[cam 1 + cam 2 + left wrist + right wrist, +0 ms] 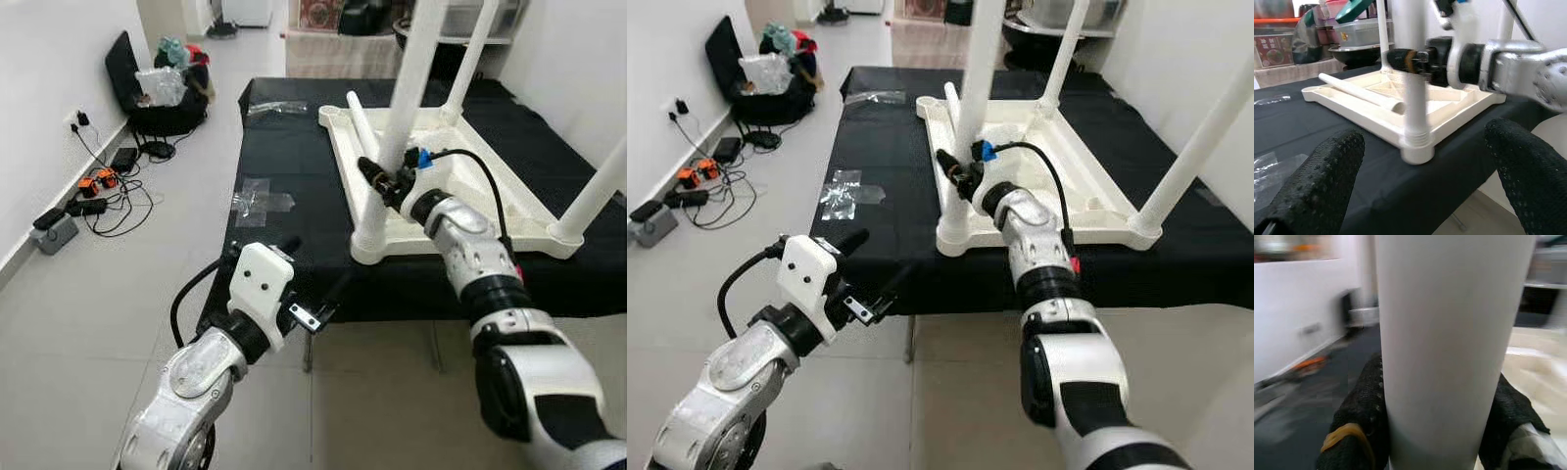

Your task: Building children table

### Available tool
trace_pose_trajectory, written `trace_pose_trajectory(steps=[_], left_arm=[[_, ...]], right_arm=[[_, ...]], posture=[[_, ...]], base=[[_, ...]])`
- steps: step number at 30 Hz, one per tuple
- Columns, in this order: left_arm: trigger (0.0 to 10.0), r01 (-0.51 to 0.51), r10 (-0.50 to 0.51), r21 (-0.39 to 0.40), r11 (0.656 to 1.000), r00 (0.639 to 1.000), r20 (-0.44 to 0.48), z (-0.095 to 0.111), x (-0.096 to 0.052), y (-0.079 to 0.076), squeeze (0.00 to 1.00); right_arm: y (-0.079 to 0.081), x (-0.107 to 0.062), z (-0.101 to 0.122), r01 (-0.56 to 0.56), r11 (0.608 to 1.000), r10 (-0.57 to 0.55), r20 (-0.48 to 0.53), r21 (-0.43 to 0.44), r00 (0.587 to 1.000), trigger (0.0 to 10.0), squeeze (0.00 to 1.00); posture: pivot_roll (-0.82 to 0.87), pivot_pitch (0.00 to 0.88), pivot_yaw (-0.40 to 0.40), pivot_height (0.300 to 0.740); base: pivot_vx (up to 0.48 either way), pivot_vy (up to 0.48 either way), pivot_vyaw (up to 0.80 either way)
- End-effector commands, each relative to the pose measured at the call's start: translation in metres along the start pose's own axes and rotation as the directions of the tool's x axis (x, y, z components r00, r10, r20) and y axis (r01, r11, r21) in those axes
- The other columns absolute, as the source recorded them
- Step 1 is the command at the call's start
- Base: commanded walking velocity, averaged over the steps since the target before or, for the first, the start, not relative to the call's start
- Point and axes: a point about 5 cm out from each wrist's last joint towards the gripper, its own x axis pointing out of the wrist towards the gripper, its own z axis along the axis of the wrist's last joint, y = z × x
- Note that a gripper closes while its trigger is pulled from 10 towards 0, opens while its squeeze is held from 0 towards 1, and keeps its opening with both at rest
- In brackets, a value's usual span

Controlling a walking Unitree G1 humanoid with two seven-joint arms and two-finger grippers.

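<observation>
- The left pincer (312, 311) hovers spread wide, off the near edge of the black-clothed bench (284, 157).
- The right pincer (377, 176) clamps the near-corner leg (400, 117) of the upturned white children's table (460, 211) on the bench.
- A loose leg (361, 122) lies across its underside.
- On the grey tiled floor (88, 294), cables (108, 201) and what seems a black bag (162, 83) sit by the wall.

A pale tiled floor (88, 323) runs along a white wall (49, 88) on the left, where an outlet (76, 119) feeds a tangle of black cables (118, 201) and adapters. A black bag (157, 93) stuffed with plastic leans at the wall. A black-covered table (284, 147) fills the middle; clear plastic wrap (260, 201) lies near its left edge. Shelving with containers (1352, 29) stands behind.
</observation>
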Motion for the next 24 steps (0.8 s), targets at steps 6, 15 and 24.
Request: trace_pose_trajectory(steps=[6, 15, 24], left_arm=[[10.0, -0.007, 0.007, 0.008, 1.0, 1.0, -0.005, 0.0, 0.001, 0.001, 0.0], [10.0, -0.009, 0.009, 0.006, 1.0, 1.0, -0.008, -0.001, 0.0, 0.0, 0.0], [10.0, -0.013, 0.013, 0.005, 1.0, 1.0, -0.006, -0.001, 0.001, 0.0, 0.0]], right_arm=[[0.01, -0.021, -0.008, 0.412, 0.908, -0.408, -0.057, 0.08, 0.911, 0.0, 0.0], [0.047, -0.013, 0.001, 0.351, 0.919, -0.346, -0.057, 0.178, 0.936, 10.0, 0.0], [0.025, -0.001, 0.019, -0.121, 0.991, 0.116, 0.084, 0.063, 0.99, 10.0, 0.0]], posture=[[0.06, 0.054, -0.053, 0.74], [0.06, 0.055, -0.054, 0.74], [0.05, 0.054, -0.057, 0.74]], base=[[0.0, 0.0, 0.0], [0.0, 0.0, 0.0], [0.0, 0.0, 0.0]])
